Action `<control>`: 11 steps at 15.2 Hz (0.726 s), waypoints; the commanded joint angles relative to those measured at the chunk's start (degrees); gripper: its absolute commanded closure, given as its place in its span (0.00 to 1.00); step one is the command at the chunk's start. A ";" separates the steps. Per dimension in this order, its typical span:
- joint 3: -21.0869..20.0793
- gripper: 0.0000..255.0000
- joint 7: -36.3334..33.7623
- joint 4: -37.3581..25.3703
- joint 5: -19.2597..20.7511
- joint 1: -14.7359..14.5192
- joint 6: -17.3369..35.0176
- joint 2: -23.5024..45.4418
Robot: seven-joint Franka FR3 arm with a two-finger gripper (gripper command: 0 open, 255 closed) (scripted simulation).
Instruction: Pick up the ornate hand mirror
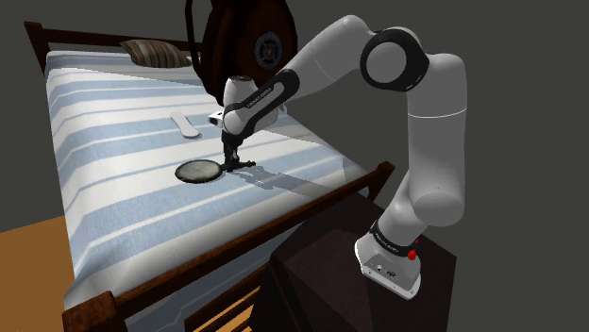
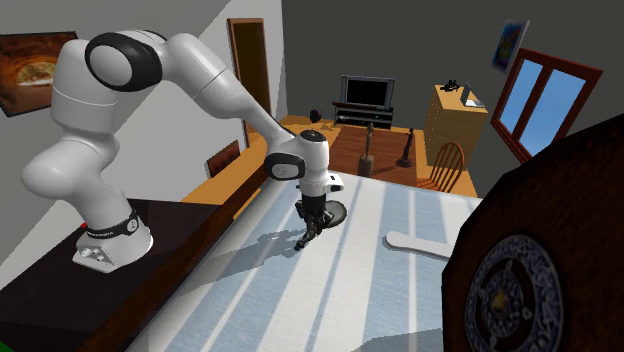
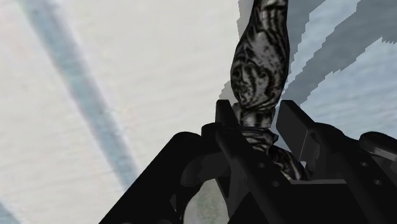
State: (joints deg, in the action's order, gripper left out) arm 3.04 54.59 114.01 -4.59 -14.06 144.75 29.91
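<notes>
End effector (image 1: 232, 157) standing over the striped bed (image 1: 113, 193), fingers (image 3: 236, 159) closing tight on the handle of the hand mirror (image 1: 198, 172), its round head lying flat on the cover.

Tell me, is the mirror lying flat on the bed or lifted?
Lying flat: in the shoulder view the mirror rests on the bed, with the gripper at its handle.

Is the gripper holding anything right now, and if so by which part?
The black gripper clasps the dark marbled handle of the round hand mirror, which lies flat on the blue-and-white striped bed.
</notes>
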 commanded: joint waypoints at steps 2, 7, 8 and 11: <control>0.00 1.00 0.00 -0.02 0.00 0.00 0.01 0.01; -0.01 1.00 0.00 0.05 -0.01 -0.01 0.09 0.02; 0.04 1.00 -0.06 0.12 0.06 -0.04 -0.46 -0.60; 0.19 1.00 -0.22 0.26 0.26 -0.14 -2.14 -2.42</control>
State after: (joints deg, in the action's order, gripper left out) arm 3.18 54.42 114.29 -4.39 -14.18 143.18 28.05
